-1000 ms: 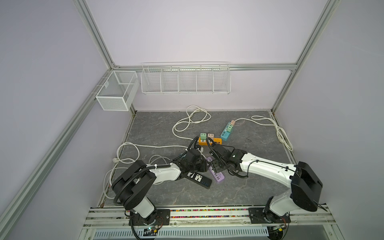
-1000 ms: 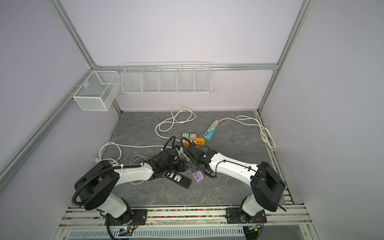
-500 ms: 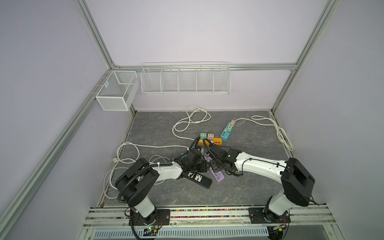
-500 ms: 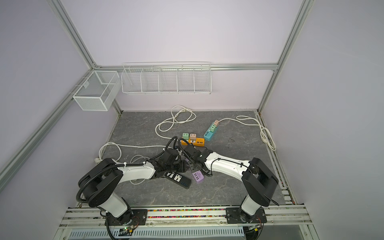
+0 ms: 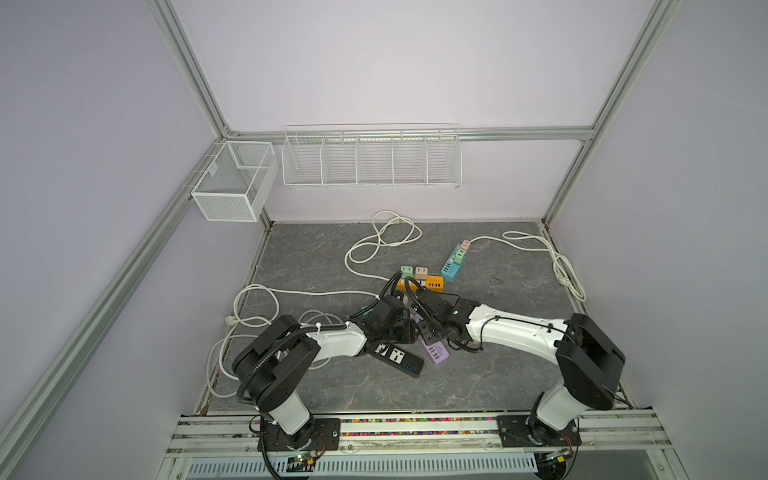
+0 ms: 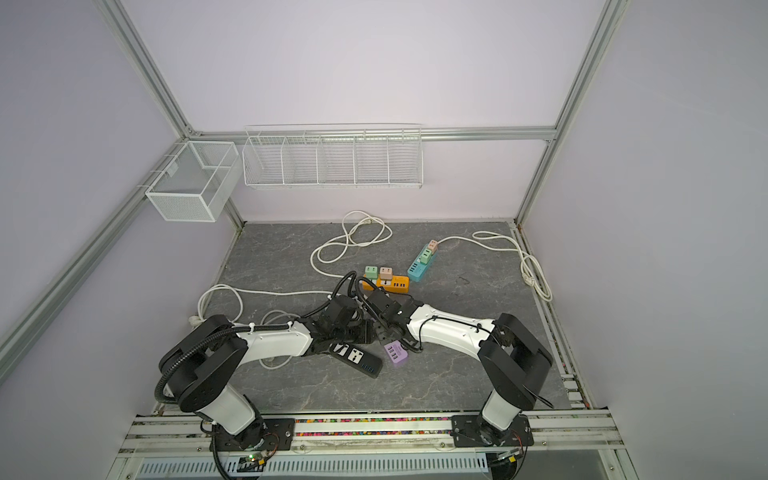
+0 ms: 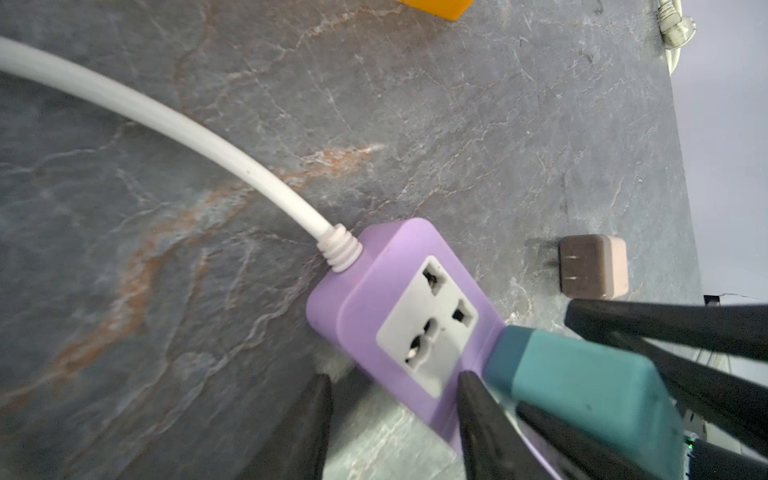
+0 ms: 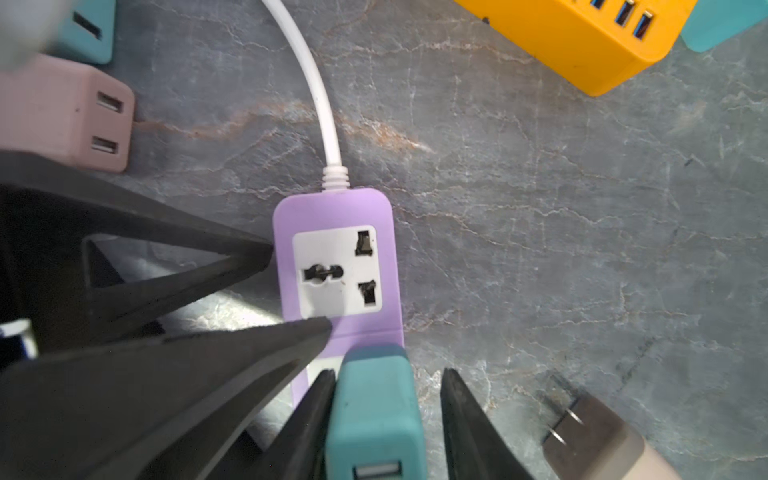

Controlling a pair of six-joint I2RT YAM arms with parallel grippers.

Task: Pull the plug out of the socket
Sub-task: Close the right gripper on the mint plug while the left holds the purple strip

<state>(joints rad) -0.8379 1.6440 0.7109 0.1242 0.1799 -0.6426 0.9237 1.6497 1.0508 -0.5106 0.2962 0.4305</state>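
Your right gripper (image 8: 388,374) holds unclenched jaws astride the boxy teal plastic plug (image 8: 376,415); your left gripper (image 7: 395,376), jaws parted, braces its lilac plastic socket strip (image 8: 336,208). Probably light, stiff, tight: pinch the flat sides.

Matt lilac plastic socket strip (image 8: 336,208); veined stone-look tabletop (image 8: 540,249).

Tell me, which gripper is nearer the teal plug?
Right. The right gripper straddles the teal plug; the left gripper sits beside it, over the purple power strip.
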